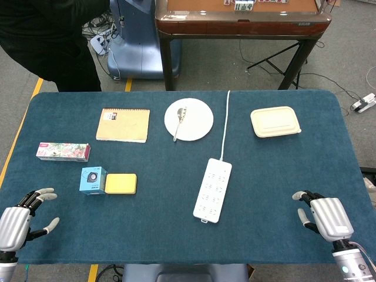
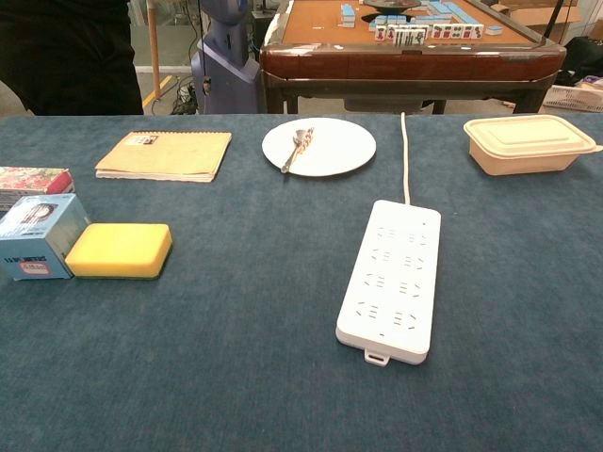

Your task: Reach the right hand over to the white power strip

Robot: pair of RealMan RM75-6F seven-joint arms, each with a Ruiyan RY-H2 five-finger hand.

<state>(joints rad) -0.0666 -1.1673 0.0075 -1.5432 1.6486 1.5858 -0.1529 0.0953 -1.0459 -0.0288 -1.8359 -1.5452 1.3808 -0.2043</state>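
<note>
The white power strip lies flat near the middle of the blue table, its white cord running to the far edge. The chest view shows the power strip right of centre, with neither hand in frame. My right hand rests at the table's front right, well to the right of the strip, fingers apart and holding nothing. At the front left corner my left hand is also open and empty.
A white plate with a spoon sits behind the strip. A beige lidded container is at the back right. A notebook, patterned box, blue box and yellow sponge occupy the left half.
</note>
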